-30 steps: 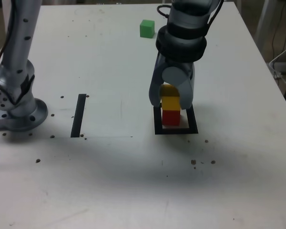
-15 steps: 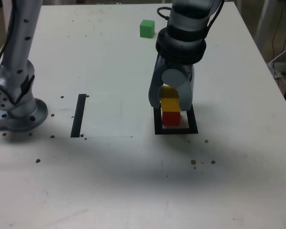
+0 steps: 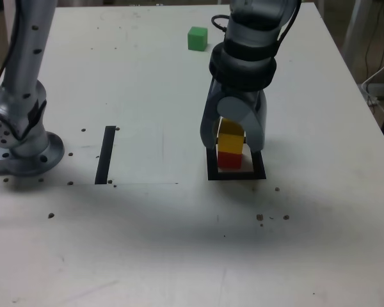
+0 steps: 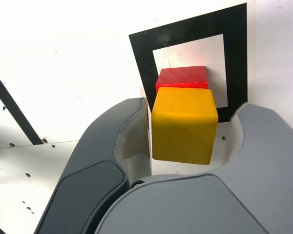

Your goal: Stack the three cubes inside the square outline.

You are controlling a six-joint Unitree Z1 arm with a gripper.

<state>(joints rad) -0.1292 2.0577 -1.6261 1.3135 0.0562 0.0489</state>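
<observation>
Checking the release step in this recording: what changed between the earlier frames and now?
The gripper spread its jaws and let go of the yellow cube, which now sits free on the red cube inside the square outline; the wrist view shows a gap beside the yellow cube. The two-cube stack, the green cube at the table's far side and the black tape strip stayed put.

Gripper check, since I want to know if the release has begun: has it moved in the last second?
Yes. The gripper has spread its jaws apart around the yellow cube, over the fixed square outline.
</observation>
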